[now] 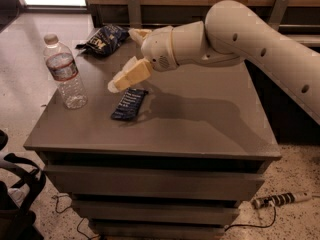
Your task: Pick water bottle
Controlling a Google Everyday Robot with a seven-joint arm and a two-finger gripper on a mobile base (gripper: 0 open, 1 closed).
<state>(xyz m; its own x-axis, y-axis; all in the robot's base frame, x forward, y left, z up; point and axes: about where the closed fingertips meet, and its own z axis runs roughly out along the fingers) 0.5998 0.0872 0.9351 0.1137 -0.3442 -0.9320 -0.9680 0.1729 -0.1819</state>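
Observation:
The water bottle (64, 73) is clear ribbed plastic with a white cap and a white-and-red label. It stands upright near the left edge of the grey cabinet top (200, 119). My gripper (123, 59) hangs above the cabinet top to the right of the bottle, apart from it. It is open and empty, with one cream finger (127, 76) low and the other finger (138, 33) higher and farther back. The white arm reaches in from the right.
A small dark blue snack packet (129, 104) lies flat just below the gripper. A blue chip bag (104, 39) lies at the back left of the top. A power strip (280, 200) lies on the floor at right. A black object (15, 194) stands at lower left.

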